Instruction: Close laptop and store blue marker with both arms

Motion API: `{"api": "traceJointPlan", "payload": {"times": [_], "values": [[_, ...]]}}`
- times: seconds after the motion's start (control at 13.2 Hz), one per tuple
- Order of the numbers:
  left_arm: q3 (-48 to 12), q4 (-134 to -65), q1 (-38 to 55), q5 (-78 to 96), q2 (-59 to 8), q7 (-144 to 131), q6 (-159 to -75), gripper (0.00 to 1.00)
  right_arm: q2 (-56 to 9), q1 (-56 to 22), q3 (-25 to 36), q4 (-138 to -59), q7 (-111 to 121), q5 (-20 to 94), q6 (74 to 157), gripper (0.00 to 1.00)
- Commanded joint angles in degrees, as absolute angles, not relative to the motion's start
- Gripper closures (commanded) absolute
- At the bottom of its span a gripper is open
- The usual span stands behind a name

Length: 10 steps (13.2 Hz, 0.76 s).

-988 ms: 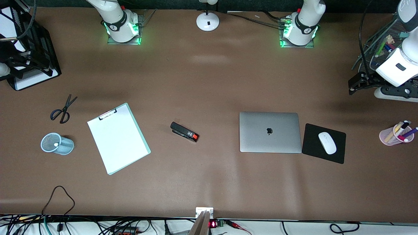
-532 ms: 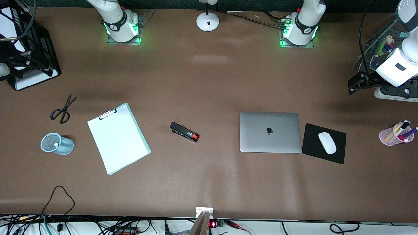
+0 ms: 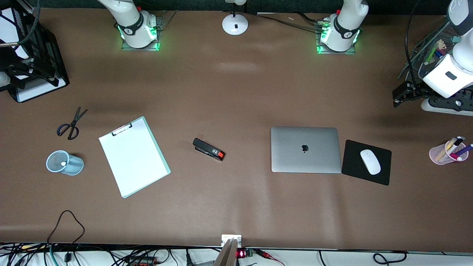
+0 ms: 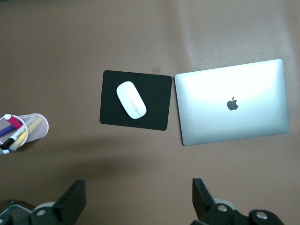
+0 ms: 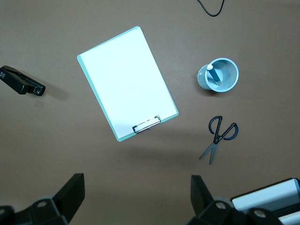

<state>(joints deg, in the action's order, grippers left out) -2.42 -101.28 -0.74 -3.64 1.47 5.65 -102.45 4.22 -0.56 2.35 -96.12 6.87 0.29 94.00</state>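
The silver-grey laptop (image 3: 305, 149) lies shut on the table, lid down with the apple logo up; it also shows in the left wrist view (image 4: 232, 107). The blue marker (image 5: 212, 75) stands in a pale-blue mesh cup (image 3: 64, 163) toward the right arm's end; in the front view only its pale end (image 3: 63, 163) shows. My left gripper (image 3: 402, 94) is open and empty, high over the left arm's end of the table; in its wrist view (image 4: 139, 197) bare table lies between the fingers. My right gripper (image 3: 35, 70) is open and empty over a black tray; its wrist view (image 5: 138, 194) shows bare table.
A black mouse pad (image 3: 351, 159) with a white mouse (image 3: 370, 162) lies beside the laptop. A pink cup (image 3: 445, 152) holds other markers. A stapler (image 3: 208, 149), clipboard (image 3: 133, 156), scissors (image 3: 71, 123), black tray (image 3: 48, 55) and lamp base (image 3: 235, 24) are on the table.
My left arm's hand has drifted slightly toward the middle of the table. Nothing on the table has moved.
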Motion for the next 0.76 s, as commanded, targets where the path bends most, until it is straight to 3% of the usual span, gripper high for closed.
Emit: {"api": "traceJointPlan", "payload": {"times": [0.0, 0.68], "values": [[-3.51, -100.63, -0.53, -2.55, 2.02, 5.71, -101.17, 0.00, 4.75, 0.09, 2.11, -96.50, 6.50, 1.32, 93.69, 0.00], [-3.52, -100.46, -0.62, -2.55, 1.93, 5.89, -100.72, 0.00, 4.66, 0.17, 2.11, -96.68, 6.15, 1.32, 92.56, 0.00]]}}
